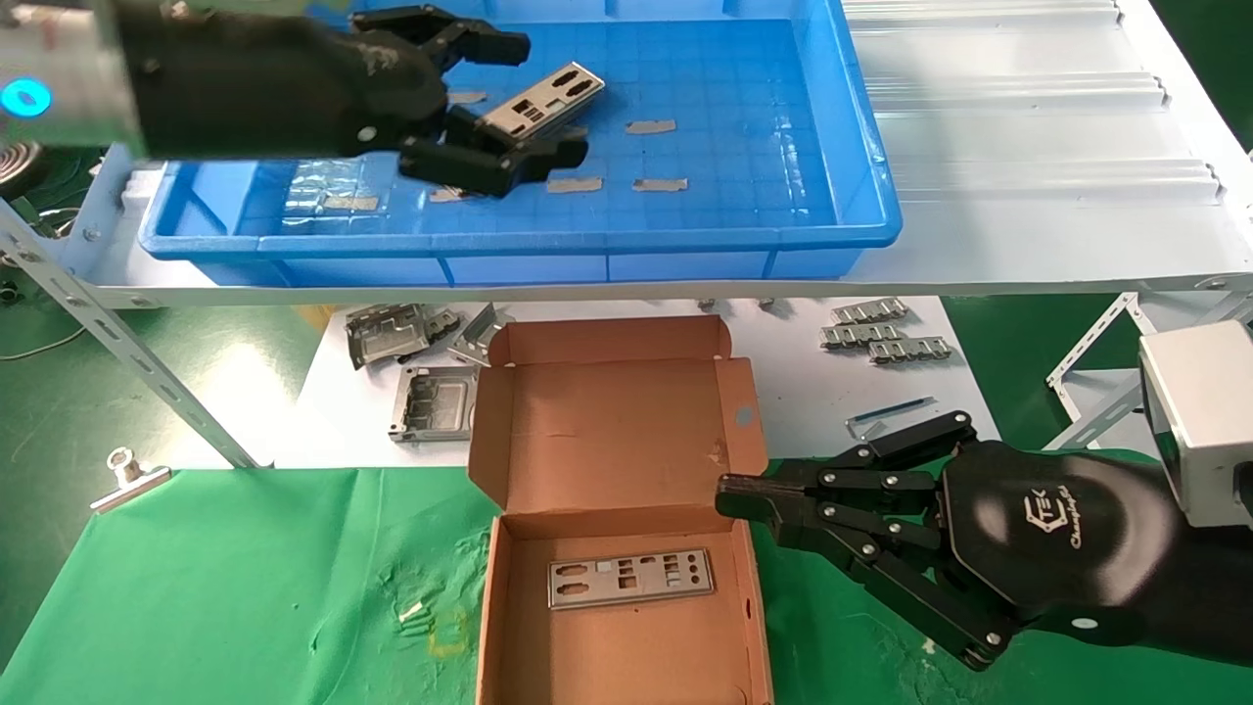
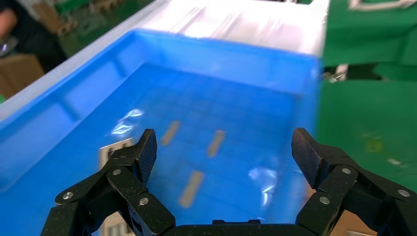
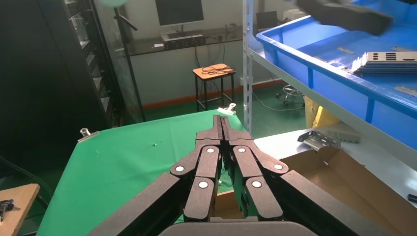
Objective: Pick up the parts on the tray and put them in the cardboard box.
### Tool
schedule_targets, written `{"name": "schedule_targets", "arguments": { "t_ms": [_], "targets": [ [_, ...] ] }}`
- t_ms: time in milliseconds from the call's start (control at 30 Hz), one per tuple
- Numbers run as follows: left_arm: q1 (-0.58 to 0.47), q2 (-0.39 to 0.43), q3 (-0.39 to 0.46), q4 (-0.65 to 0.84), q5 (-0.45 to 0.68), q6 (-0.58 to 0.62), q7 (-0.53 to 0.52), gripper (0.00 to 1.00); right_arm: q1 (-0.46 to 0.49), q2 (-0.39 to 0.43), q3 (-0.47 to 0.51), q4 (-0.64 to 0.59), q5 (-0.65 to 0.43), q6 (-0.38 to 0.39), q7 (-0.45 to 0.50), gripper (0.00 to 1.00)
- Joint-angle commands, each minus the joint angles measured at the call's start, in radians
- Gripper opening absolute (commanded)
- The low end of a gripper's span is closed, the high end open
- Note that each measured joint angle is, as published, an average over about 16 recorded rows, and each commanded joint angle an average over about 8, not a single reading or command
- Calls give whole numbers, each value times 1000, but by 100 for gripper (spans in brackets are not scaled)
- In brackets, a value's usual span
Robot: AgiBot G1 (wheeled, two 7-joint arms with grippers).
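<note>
The blue tray [image 1: 842, 147] sits on the upper shelf. A silvery plate with port cutouts [image 1: 543, 98] lies in it; in the right wrist view [image 3: 388, 61] it looks like a thin stack. My left gripper [image 1: 548, 98] is open over the tray, one finger beside the plate. In the left wrist view the gripper [image 2: 225, 147] is wide open and empty, with the plate [image 2: 115, 150] beside one finger. The cardboard box [image 1: 612, 431] lies open below, with one plate [image 1: 631, 578] on its floor. My right gripper [image 1: 729, 494] is shut and empty by the box's right wall.
Grey tape scraps [image 1: 651, 125] lie on the tray floor. Grey boxy brackets [image 1: 392, 333] and ridged strips [image 1: 881, 333] lie on the white table behind the box. A binder clip [image 1: 127, 480] holds the green cloth [image 1: 245, 587]. A slanted shelf strut [image 1: 127, 352] stands at left.
</note>
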Motion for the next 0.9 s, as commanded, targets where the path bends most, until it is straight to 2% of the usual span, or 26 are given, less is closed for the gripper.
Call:
{"name": "schedule_targets", "arguments": {
  "t_ms": [33,200,433,633,900],
  "targets": [
    [-63,50,27,90,47,-11,12,100,0,0,0,0,0,0,0,0],
    [-148,134,60,264,109,-73,38,100,0,0,0,0,0,0,0,0],
    [-201,216,78,429,151,-224,49,100,0,0,0,0,0,0,0,0],
    [-208,255,84,507,164,-311,34,100,0,0,0,0,0,0,0,0],
    [-204,270,85,543,164,-315,6,100,0,0,0,0,0,0,0,0]
  ]
}}
